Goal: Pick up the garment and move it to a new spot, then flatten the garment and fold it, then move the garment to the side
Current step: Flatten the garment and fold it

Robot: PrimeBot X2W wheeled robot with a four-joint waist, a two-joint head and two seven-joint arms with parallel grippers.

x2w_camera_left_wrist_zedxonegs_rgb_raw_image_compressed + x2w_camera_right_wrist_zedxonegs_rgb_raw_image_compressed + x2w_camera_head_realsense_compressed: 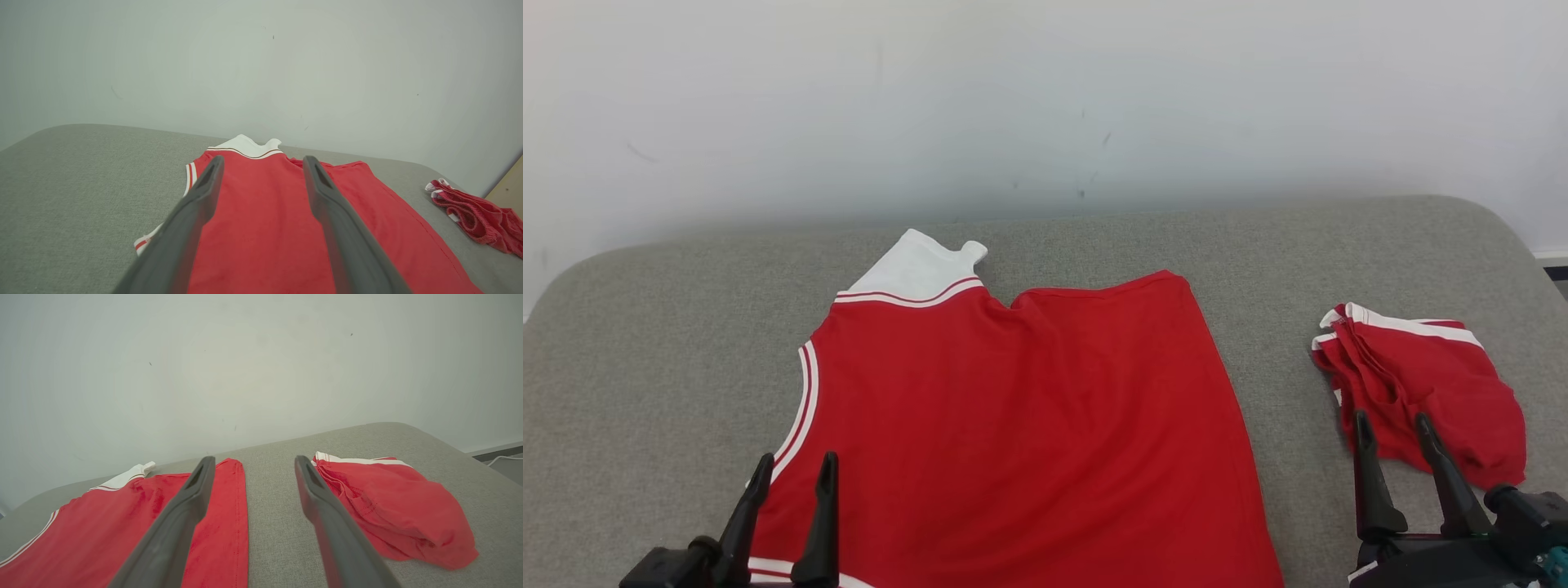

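Note:
The garment [1013, 408] is a red sleeveless jersey with white trim and a white shoulder strap. It lies spread on the grey cushioned surface [645, 367], with its shoulders to the left and its hem to the right. My left gripper [797, 459] stands open at the lower left, fingers over the jersey's neckline edge, nothing between them. In the left wrist view the left gripper [263, 160] points along the jersey [261, 212]. My right gripper [1390, 418] is open at the lower right, empty. In the right wrist view the right gripper [254, 459] hovers over bare cushion right of the jersey [122, 522].
A second red garment with white trim [1429, 384] lies bunched at the right, just beyond my right fingers; it is also in the wrist views [478, 216] [392, 506]. A pale wall [1045, 98] rises behind the cushion. Bare grey cushion lies left of the jersey.

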